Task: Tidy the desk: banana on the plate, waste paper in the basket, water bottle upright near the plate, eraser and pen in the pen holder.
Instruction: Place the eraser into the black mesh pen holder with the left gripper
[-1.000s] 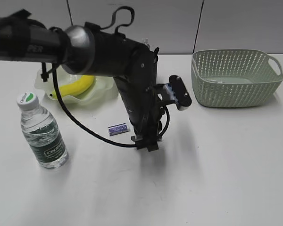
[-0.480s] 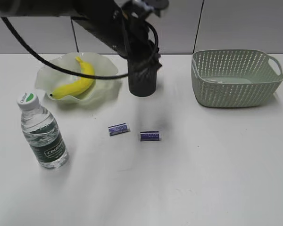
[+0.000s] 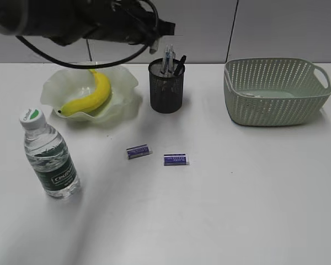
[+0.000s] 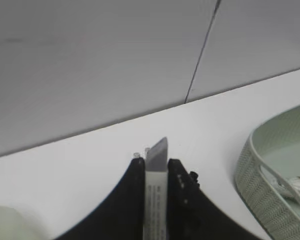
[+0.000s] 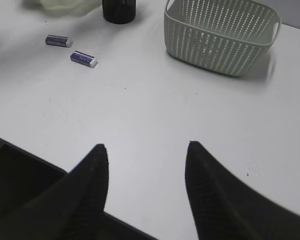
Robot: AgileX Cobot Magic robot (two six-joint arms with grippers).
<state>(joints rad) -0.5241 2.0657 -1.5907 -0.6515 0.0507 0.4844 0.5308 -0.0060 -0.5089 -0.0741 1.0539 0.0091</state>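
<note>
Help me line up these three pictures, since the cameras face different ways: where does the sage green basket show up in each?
Exterior view: the basket stands at upper right on the desk, right of the pen holder.
Left wrist view: only its near corner shows, at the lower right edge.
Right wrist view: it sits at top centre-right.
Shared landmark: the basket itself; the pen holder appears only in the exterior and right wrist views.

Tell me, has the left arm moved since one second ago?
Yes. The left arm has risen from the desk near the erasers to up and left of the pen holder.
</note>
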